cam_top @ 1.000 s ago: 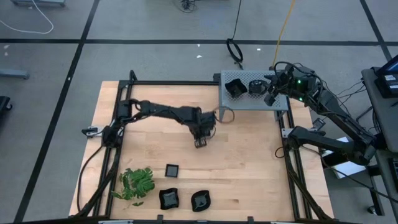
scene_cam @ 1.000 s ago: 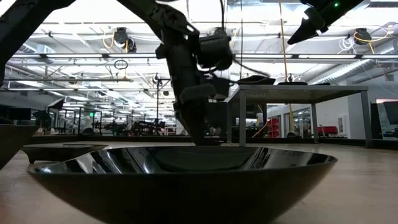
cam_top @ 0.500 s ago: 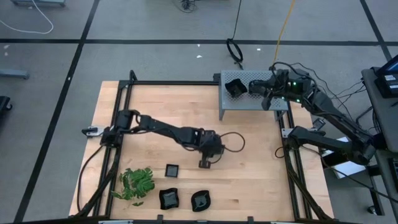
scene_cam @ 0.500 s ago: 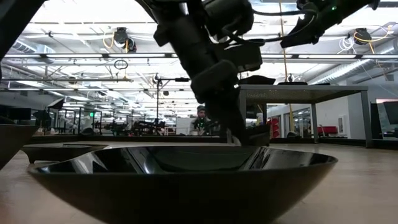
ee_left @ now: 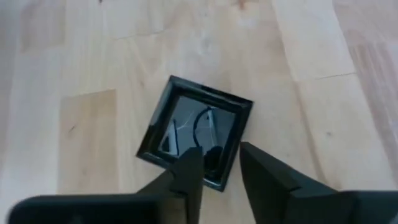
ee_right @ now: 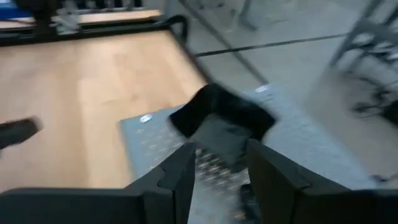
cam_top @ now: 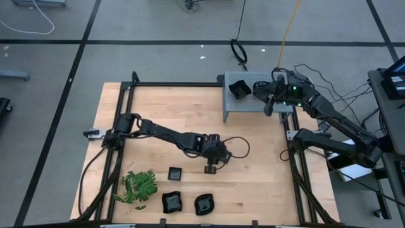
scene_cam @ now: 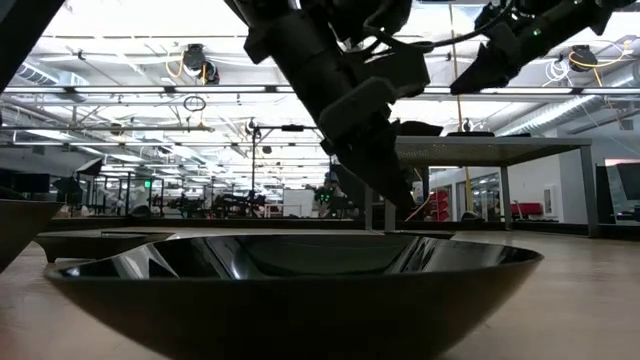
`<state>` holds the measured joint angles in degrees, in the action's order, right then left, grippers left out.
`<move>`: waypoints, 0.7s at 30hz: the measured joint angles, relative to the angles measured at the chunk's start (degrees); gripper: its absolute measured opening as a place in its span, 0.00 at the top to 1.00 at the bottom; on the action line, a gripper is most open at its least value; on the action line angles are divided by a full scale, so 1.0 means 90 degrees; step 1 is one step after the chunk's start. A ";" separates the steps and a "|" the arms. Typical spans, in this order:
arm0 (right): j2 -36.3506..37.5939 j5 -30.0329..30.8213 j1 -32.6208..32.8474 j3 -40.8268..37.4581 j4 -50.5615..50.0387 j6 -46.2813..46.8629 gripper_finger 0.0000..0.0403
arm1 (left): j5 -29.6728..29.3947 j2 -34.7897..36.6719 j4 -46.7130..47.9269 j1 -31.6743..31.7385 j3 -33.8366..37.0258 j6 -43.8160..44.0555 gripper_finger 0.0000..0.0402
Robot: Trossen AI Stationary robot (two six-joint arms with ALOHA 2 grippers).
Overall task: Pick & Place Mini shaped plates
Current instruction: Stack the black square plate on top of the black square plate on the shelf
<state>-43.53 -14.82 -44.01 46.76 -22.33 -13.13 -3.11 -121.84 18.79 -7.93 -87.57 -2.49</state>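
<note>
The high view shows five small black plates. Three lie on the wooden tabletop [cam_top: 253,164] near its front edge: a small square plate [cam_top: 175,173], a wavy plate [cam_top: 171,202] and a rounder plate [cam_top: 204,204]. The last two sit close to the edge, side by side. Two more plates rest on top of the grey metal box [cam_top: 247,104] at the far right corner of the tabletop: one dark plate [cam_top: 238,88] and another plate [cam_top: 259,89] just beside it.

The plates are shiny black with raised rims. In the left wrist view another square plate [ee_left: 196,132] lies flat on the wood, turned a bit, with light glinting in it. In the low view one big dark rim [scene_cam: 290,275] fills the front.

The left gripper [cam_top: 209,168] hangs over the middle of the tabletop, near the square plate. Its jaws stand a little apart and hold nothing. The right gripper [cam_top: 268,109] is over the box, next to the two plates there. Its jaws are parted too, and they are empty.

A green leafy sprig [cam_top: 139,187] lies near the front left, beside the plates. The far left of the tabletop is bare wood with lots of room, but another small square plate lies in the middle, under the left gripper. The box top has many small holes.
</note>
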 joint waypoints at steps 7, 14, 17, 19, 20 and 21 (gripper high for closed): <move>-0.0012 -0.0602 0.0665 -0.0685 0.0104 -0.0252 0.68 | -0.0139 0.0586 0.0609 -0.0006 -0.0010 0.0014 0.63; -0.0043 -0.0543 0.1929 -0.1395 0.0496 -0.0500 0.67 | -0.0778 0.1526 0.1415 0.0003 -0.0012 0.0748 0.65; -0.0065 -0.0502 0.2521 -0.1626 0.0869 -0.0448 0.67 | -0.1080 0.1939 0.1708 0.0002 -0.0010 0.1134 0.66; -0.0160 -0.0310 0.2934 -0.1693 0.1072 -0.0287 0.67 | -0.1323 0.2223 0.1934 -0.0002 -0.0010 0.1462 0.66; -0.0236 -0.0160 0.3155 -0.1699 0.1172 -0.0196 0.67 | -0.1430 0.2360 0.1958 -0.0001 -0.0010 0.1628 0.66; -0.0318 -0.0013 0.3357 -0.1699 0.1262 -0.0129 0.67 | -0.1528 0.2497 0.2025 0.0003 -0.0012 0.1787 0.66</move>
<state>-46.39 -14.93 -13.80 31.46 -10.97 -14.29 -16.86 -99.36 37.01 -7.90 -87.68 13.58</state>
